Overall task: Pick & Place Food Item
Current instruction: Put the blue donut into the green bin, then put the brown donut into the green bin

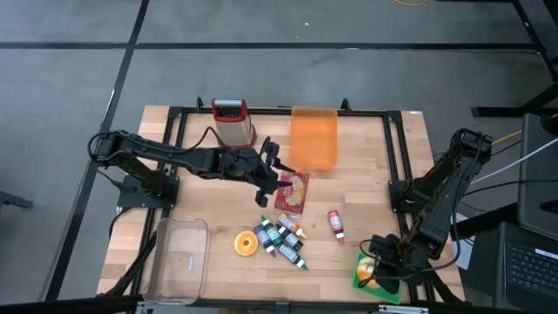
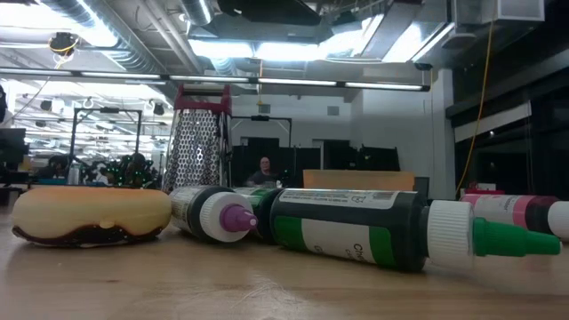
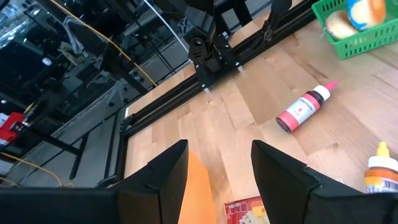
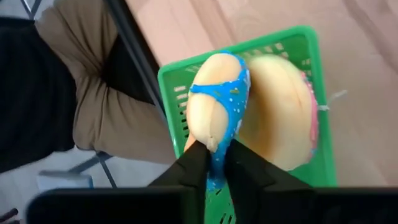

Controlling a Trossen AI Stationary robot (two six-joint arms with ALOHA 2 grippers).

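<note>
A doughnut with blue icing [image 4: 214,93] stands on edge in the green basket [image 4: 298,37] at the table's near right corner, with my right gripper [image 4: 214,165] shut on it. Beside it in the basket [image 1: 362,277] lies a pink-iced doughnut [image 4: 283,112]. Another doughnut [image 1: 246,243] rests flat on the table left of the bottles, and shows in the low view [image 2: 89,213] too. My left gripper [image 3: 217,174] hangs open over mid-table [image 1: 270,170], above the red packet [image 1: 292,192], touching nothing. My right gripper pinches the blue-iced doughnut's near rim [image 4: 214,146] between its two fingers, which slant down from above. The doughnut stands upright on edge inside the basket, leaning toward the pink-iced doughnut. Whether its lower edge rests on the basket floor is hidden.
Several small bottles [image 1: 283,240] lie near the front middle, and a red bottle [image 1: 336,225] lies apart to their right. A grater [image 1: 233,122] and an orange board [image 1: 314,138] stand at the back. A clear tub [image 1: 179,257] sits front left. A black frame [image 1: 397,157] rims the table.
</note>
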